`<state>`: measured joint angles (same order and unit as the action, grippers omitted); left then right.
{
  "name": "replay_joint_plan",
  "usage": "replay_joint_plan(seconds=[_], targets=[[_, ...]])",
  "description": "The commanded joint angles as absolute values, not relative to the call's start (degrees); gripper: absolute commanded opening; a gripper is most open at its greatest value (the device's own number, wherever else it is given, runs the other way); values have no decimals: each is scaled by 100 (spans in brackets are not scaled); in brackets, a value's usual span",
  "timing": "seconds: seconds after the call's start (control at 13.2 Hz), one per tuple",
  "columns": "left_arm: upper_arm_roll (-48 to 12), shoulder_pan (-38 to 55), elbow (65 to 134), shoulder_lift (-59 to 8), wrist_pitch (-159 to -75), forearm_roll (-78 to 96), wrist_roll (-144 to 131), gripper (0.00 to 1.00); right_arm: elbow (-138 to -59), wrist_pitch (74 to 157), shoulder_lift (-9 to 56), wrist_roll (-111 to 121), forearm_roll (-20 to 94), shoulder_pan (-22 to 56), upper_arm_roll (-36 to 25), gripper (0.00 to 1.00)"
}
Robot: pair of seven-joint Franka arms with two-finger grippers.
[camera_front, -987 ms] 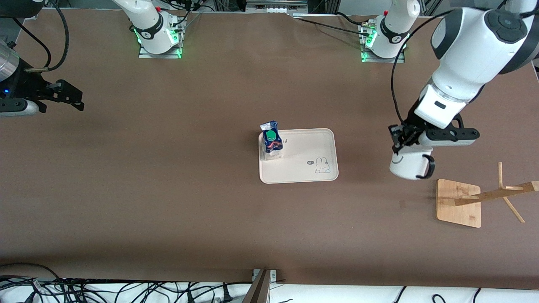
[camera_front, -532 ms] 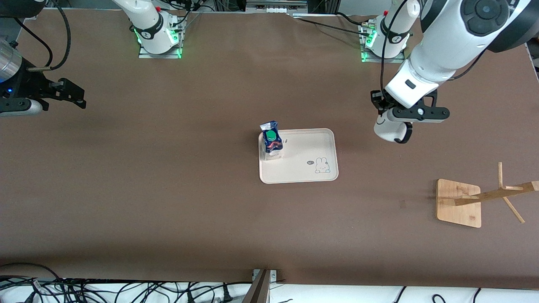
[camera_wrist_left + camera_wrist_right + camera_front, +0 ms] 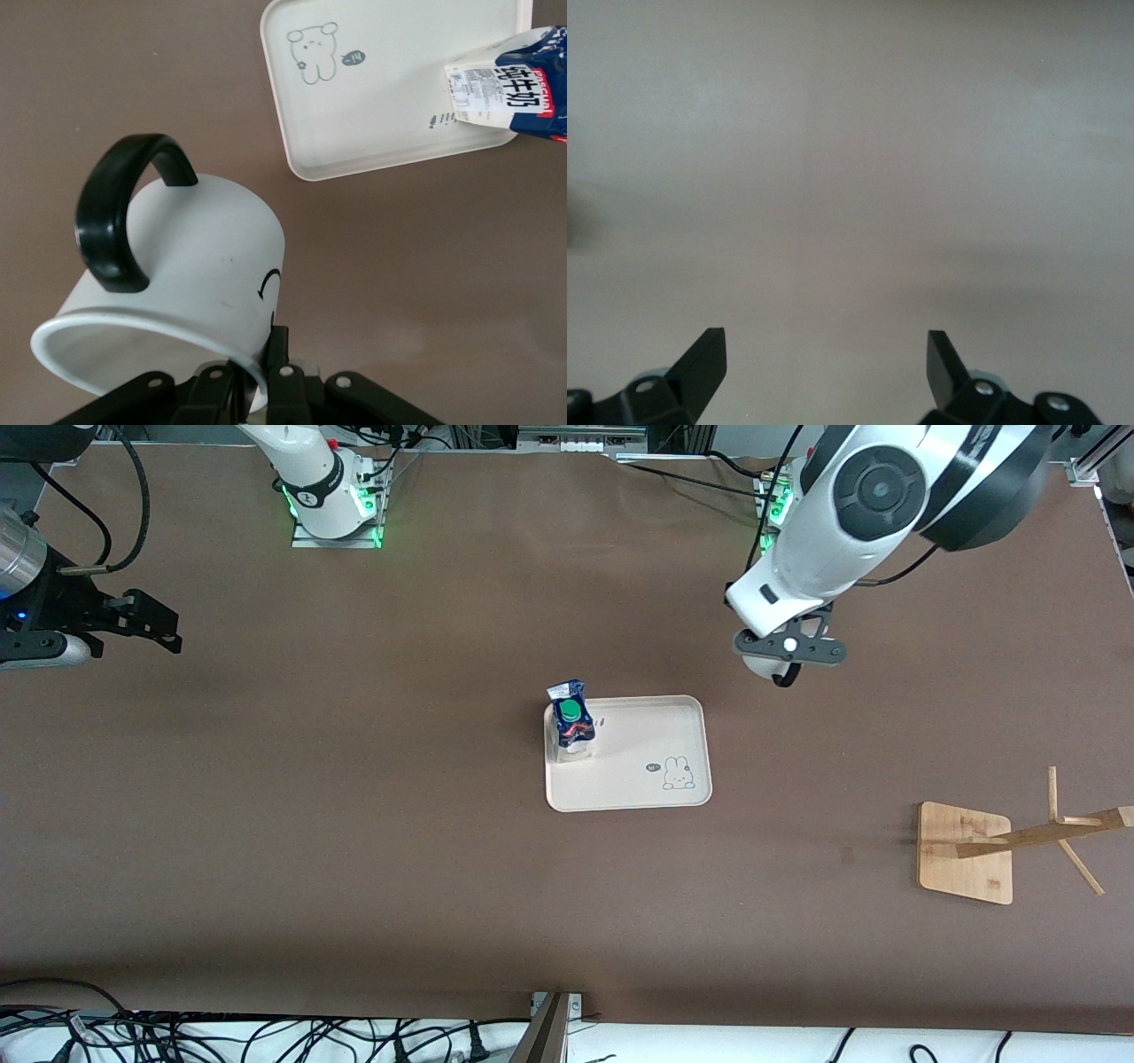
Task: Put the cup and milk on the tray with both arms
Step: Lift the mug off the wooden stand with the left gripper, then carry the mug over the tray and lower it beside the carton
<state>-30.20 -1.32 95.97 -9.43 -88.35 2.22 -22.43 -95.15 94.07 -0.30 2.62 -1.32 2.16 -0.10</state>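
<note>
My left gripper (image 3: pixel 257 376) pinches the rim of the white smiley mug (image 3: pixel 173 283) over bare table beside the cream rabbit-print tray (image 3: pixel 687 717). The blue milk carton (image 3: pixel 570 724) already stands there. I'd level the mug, lower it clear of the carton. Right gripper (image 3: pixel 824 363) waits, spread.

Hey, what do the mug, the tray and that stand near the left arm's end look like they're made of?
The cup, held by the left claw, looks like matte white ceramic or enamel, going by its smooth wall and thin rim. The tray is cream with a moulded raised rim, likely plastic or melamine. The stand is pale with visible grain, probably bamboo or wood.
</note>
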Motion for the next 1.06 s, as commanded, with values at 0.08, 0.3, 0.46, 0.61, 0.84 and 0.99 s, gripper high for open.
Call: replay_joint_plan(seconds=[0.08,0.3,0.46,0.61,0.84,0.99], targets=[[-3006,25,8211,-2816,-8446,123,-3126,0,-9475,9334,-53,343,-141,149,44,100],[-2874,561,7192,-3856,-8446,-113,-3462,0,-9475,9334,-44,343,-141,149,35,100],[-2647,973,6953,-4252,-8551,-254,-3620,0,-9475,9334,-44,343,-141,149,35,100],[-1972,1692,6926,-4464,-8788,-255,-3753,0,-9475,9334,-44,343,-141,149,35,100],[-1109,2538,6908,-4850,-9245,-237,-3866,0,-9475,9334,-44,343,-141,149,26,100],[-1099,2567,6891,-5027,-9281,-229,-3990,0,-9475,9334,-44,343,-141,149,26,100]])
